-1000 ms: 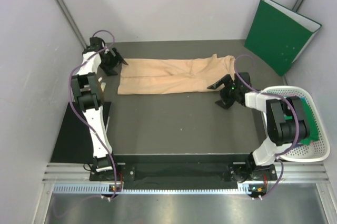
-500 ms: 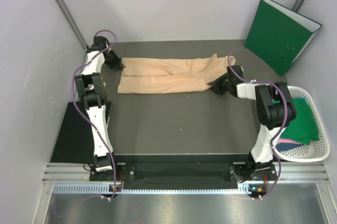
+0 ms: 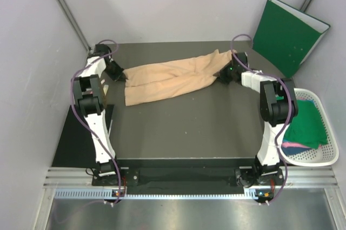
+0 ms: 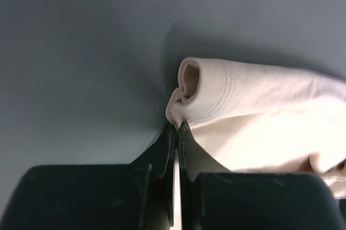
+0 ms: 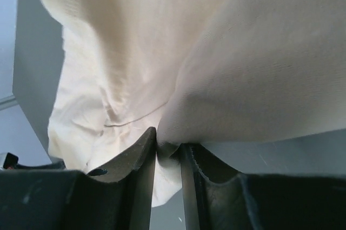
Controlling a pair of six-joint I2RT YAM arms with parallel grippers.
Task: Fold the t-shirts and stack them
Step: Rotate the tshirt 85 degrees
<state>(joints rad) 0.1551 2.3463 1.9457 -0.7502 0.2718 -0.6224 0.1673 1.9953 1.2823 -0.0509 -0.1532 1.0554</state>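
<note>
Trousers (image 3: 167,78), soft rumpled peach-beige cloth, stitched hem tight in left tool (image 4: 177,128), fold tight in right tool (image 5: 168,144)

The right gripper (image 5: 168,146) rose from the bottom edge, its two dark fingers (image 5: 136,159) drawn close with only a narrow gap between the tips. In that gap sat a pinched fold of the pale peach-beige trousers (image 5: 227,67) — the cloth spread up and outward from the grip and filled most of the frame. To the left of the fold it lay creased and brightly lit, crossed by a thin stitched seam (image 5: 135,117). A plain grey surface (image 5: 281,154) showed under the cloth at lower right.
</note>
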